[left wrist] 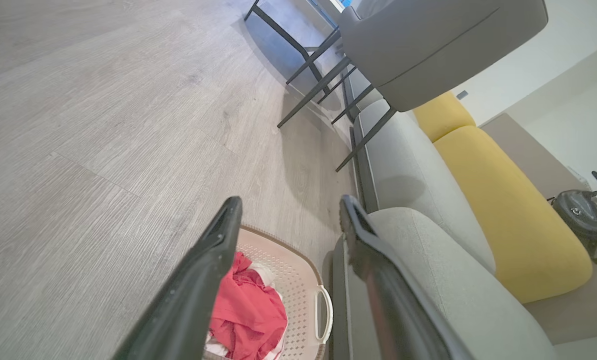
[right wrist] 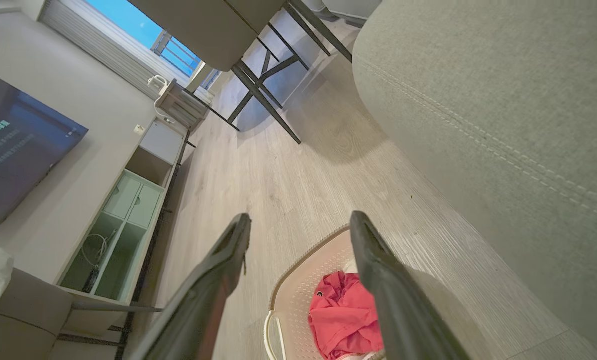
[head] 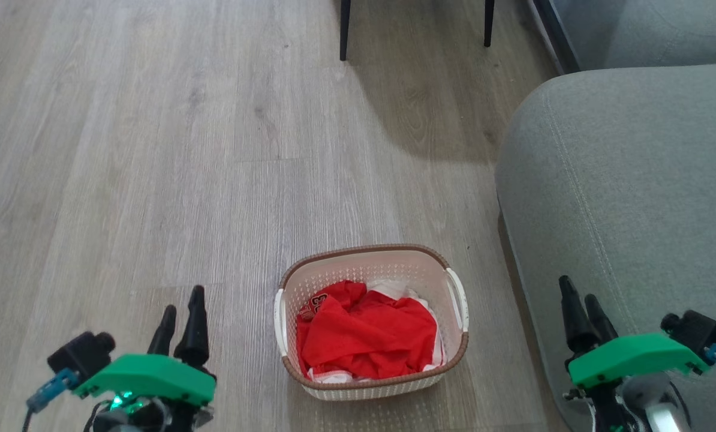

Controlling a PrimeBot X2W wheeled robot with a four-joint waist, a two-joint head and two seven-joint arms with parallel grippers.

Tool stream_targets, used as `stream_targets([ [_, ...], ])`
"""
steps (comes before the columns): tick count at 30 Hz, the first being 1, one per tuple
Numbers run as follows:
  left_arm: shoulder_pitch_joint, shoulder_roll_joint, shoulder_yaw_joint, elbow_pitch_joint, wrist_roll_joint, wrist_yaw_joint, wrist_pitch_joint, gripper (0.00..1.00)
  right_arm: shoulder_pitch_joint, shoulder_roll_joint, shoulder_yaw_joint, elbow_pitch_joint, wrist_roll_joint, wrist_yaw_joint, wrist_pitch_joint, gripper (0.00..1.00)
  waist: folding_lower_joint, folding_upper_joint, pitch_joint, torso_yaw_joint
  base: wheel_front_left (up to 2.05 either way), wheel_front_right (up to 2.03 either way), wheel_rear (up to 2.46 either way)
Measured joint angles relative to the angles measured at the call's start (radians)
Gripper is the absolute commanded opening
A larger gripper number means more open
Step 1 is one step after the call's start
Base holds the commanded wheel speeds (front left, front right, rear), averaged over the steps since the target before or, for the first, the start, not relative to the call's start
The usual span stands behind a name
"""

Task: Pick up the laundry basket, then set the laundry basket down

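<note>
"Laundry basket (head: 364, 270), where does it sit?"

"On the wood floor (head: 154, 150), just beside the front of the grey sofa (head: 634, 180). It stands upright, with red clothes (head: 364, 330) heaped inside over a bit of white. Nothing is touching it."

"And the arms?"

"In the head view the left gripper (head: 183, 300) is at the lower left, above bare floor. Its dark fingers point forward, away from the robot, and it is well apart from the basket's left handle (head: 280, 318). The right gripper (head: 577, 290) mirrors it at the lower right, in front of the sofa's grey fabric and clear of the right handle (head: 459, 300)."

"Fingers spread or closed?"

"From the head they look close together. Each wrist view, though, shows a wide gap between its two fingers with nothing in it, so both are released."

"What else do the wrist views add?"

"The left wrist view looks past the basket along the sofa to yellow cushions (left wrist: 503, 210) and a black bag (left wrist: 578, 215). It also shows more of the grey chair (left wrist: 428, 45), where the head view has just its dark legs (head: 344, 30). The right wrist view takes in the far wall, with a television (right wrist: 13, 145), a low cabinet (right wrist: 128, 210) and a window (right wrist: 128, 20)."
</note>
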Motion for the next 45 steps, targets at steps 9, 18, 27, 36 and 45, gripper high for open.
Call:
stream_targets([
  [9, 0.014, 0.000, -0.016, -0.002, 0.115, 0.013, -0.021, 1.00, 0.001, 0.000, 0.016, -0.013, -0.103, 0.000, -0.028, 1.00, 0.0000, 0.0000, -0.001, 0.001, 0.00, 0.00, 0.00],
  [18, 0.016, 0.001, -0.030, -0.003, 0.232, 0.029, -0.053, 1.00, 0.002, -0.001, 0.040, -0.023, -0.216, 0.000, -0.057, 1.00, 0.0000, 0.0000, -0.005, 0.003, 0.00, 0.00, 0.00],
  [27, 0.020, 0.001, -0.043, -0.008, 0.328, 0.046, -0.076, 1.00, 0.003, -0.002, 0.053, -0.034, -0.306, 0.000, -0.079, 1.00, 0.0000, 0.0000, -0.006, 0.004, 0.00, 0.00, 0.00],
  [36, 0.045, 0.001, -0.050, -0.008, 0.423, 0.063, -0.098, 1.00, 0.007, -0.002, 0.073, -0.047, -0.407, 0.000, -0.104, 1.00, 0.0000, 0.0000, -0.006, 0.006, 0.00, 0.00, 0.00],
  [45, 0.056, 0.001, -0.069, -0.011, 0.526, 0.073, -0.126, 1.00, 0.023, -0.002, 0.082, -0.059, -0.506, 0.000, -0.129, 1.00, 0.0000, 0.0000, -0.007, 0.006, 0.00, 0.00, 0.00],
])
